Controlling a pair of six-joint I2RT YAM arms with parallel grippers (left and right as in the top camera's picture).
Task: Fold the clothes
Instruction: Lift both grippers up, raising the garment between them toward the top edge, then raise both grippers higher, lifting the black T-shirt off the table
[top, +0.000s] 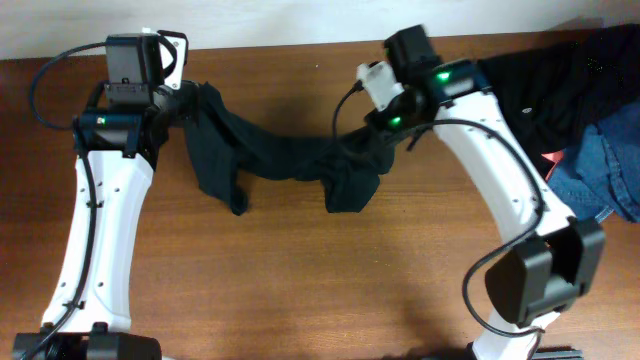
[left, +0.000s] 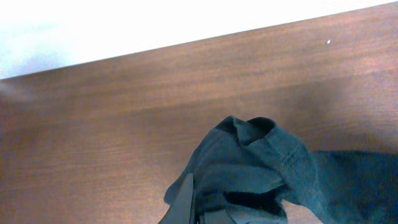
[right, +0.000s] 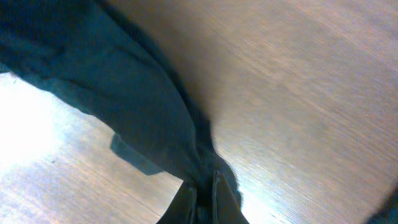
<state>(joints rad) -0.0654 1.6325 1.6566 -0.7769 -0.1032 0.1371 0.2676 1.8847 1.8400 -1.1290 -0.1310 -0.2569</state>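
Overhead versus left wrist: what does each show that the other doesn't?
Only overhead: both arms, the black T-shirt strung sagging between the left gripper and right gripper, and a pile of other clothes at the right of the table. Only left wrist: a close look at bunched fabric pinched at its fingers. Both: the T-shirt and the wooden table.

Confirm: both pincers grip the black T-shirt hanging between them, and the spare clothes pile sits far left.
Not quite: overhead shows the clothes pile at far right. The left pincer and right pincer do grip the black T-shirt hanging between them.
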